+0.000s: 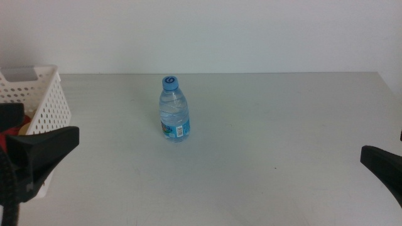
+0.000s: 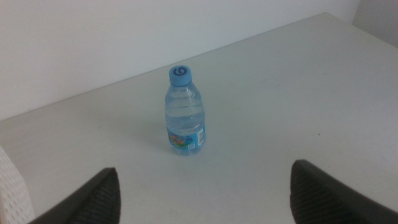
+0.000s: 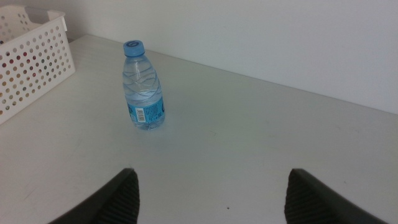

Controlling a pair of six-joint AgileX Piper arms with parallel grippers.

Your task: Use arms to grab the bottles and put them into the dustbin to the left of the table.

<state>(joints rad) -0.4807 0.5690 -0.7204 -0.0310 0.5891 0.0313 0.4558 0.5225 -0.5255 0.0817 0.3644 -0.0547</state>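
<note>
both my grippers are held high at the near edge, nothing in either. my left gripper (image 2: 202, 193) has its jaws spread wide, empty, looking across the table (image 2: 298, 87) at the bottle (image 2: 185, 112); in the middle view this left gripper (image 1: 38, 157) shows as a dark fork at the near left, just in front of the basket (image 1: 44, 103). my right gripper (image 3: 211, 199) is also spread wide and empty, seen in the middle view only as a dark tip at the near right edge (image 1: 383, 166). bottle (image 1: 174, 108) stands upright near the middle of the table (image 1: 282, 125), clear with blue cap and blue label, well apart from both grippers, touching nothing. right wrist view shows the same bottle (image 3: 143, 87) upright with the barcode side of the label facing me. white basket (image 3: 31, 59) with holed walls sits at the far left of the table, apart from the bottle. through the holes in its wall i see bits of red and yellow, can't tell what they are.
</note>
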